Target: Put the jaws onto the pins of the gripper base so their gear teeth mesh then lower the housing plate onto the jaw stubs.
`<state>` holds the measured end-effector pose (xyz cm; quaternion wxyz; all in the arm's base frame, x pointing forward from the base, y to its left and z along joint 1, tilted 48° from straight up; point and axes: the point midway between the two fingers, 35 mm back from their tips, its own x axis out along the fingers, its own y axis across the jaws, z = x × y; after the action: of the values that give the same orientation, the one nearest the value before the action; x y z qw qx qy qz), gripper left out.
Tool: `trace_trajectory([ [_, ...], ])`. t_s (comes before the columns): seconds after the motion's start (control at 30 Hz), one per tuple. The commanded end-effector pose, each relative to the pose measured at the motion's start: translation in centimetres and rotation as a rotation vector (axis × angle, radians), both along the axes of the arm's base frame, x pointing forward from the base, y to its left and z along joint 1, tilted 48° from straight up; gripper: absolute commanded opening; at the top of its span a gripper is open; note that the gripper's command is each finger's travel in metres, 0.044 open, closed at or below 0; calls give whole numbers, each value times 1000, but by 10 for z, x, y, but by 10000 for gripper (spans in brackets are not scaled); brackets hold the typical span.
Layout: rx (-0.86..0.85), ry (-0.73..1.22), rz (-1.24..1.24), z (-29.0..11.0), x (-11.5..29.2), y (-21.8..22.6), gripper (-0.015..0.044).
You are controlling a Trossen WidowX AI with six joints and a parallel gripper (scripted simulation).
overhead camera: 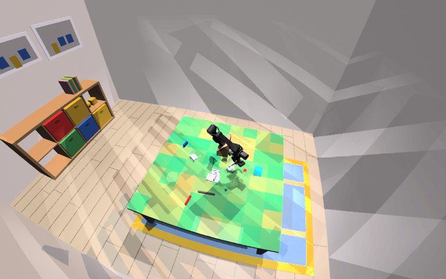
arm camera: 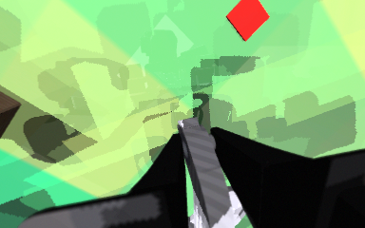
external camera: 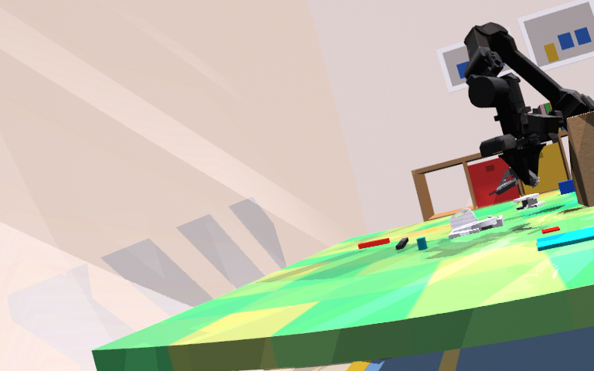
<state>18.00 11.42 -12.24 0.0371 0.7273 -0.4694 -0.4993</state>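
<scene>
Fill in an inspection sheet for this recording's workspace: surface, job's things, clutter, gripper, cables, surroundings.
Surface: green and yellow patchwork table top, crossed by shadows.
Job's things: a pale jaw-like part in the gripper, off the table; a white assembly and a smaller white part on the table. Meshing cannot be judged.
Clutter: red bar, dark bar, teal cylinder, small red piece, cyan block, blue block.
Gripper: the gripper is shut on the pale part.
Cables: nothing seen.
Surroundings: shelf unit with coloured bins, wall pictures, wooden floor.
</scene>
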Motion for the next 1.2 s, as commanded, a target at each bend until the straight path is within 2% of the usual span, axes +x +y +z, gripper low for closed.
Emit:
trace_trajectory([
  [0.0, -8, 55, 57, 3, -1, -3, 37],
  [1.17, -46, 481, 463, 20, -3, -20, 37],
])
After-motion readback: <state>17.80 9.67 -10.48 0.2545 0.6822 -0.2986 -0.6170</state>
